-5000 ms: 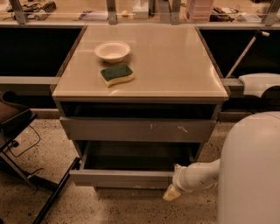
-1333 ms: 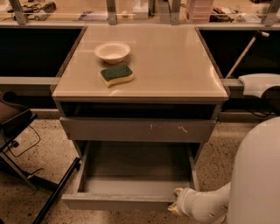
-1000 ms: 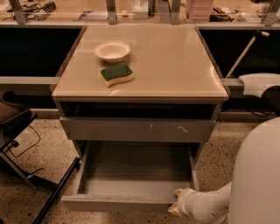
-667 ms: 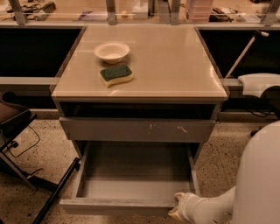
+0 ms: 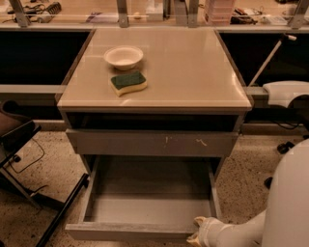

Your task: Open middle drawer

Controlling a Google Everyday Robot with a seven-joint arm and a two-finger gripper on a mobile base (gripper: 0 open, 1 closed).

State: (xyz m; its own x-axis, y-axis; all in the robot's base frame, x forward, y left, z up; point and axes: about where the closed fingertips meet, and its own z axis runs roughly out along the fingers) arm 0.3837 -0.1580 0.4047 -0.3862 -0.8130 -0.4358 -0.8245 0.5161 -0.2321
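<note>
A: Gripper?
B: Gripper (image 5: 197,233) sits low, near right, against the right end of the open drawer (image 5: 126,232) front. Fingers apart.
A: Drawer?
B: Pulled out toward the near side, grey box interior showing, below the scratched grey drawer front (image 5: 154,143).
A: Any writing?
B: Clutter on the far shelf (image 5: 72,13) is too blurred to read.
A: Surface, room?
B: Beige bench (image 5: 193,72) holds a white bowl (image 5: 123,57) with a green-topped sponge (image 5: 128,82) just nearer, not touching. Speckled floor (image 5: 248,183), black frame (image 5: 63,208) near left, white robot body (image 5: 291,202) near right.
</note>
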